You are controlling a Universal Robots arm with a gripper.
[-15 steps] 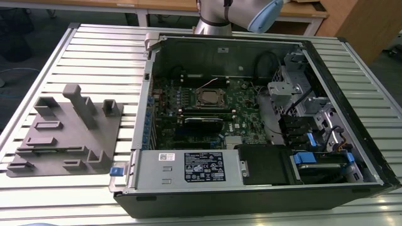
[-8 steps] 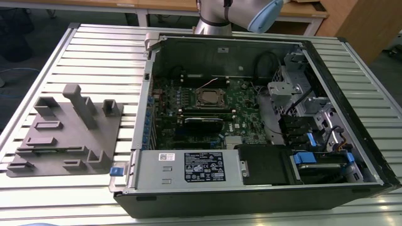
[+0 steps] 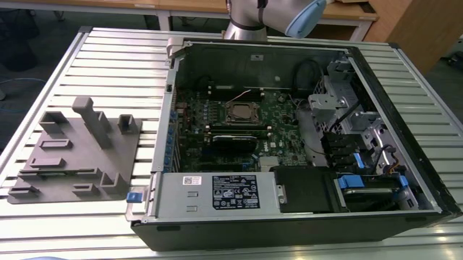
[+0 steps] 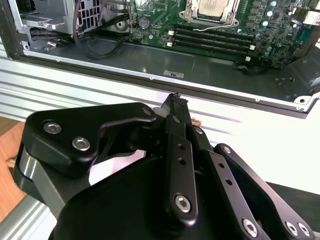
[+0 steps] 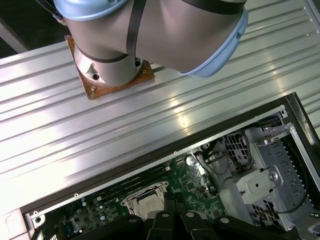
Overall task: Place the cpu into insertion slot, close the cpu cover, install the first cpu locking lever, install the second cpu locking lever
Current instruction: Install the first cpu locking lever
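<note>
The fingers [image 4: 176,135] are pressed together with nothing seen between them. Their tips hang high over the open computer case. Inside the case run the long black memory slots [image 4: 210,37]. Just beyond them sits the socket [image 4: 189,15] with the chip [image 4: 210,6] lying flat in it. The chip is thus below the fingertips and well apart from them.

This looks like a robotics lab or workshop. An opened black metal computer case [image 3: 289,238] lies on a ribbed silver aluminium bench [image 3: 108,59] beside a grey moulded plastic fixture block [image 3: 79,162], with pale wooden desks [image 3: 195,6] behind.
</note>
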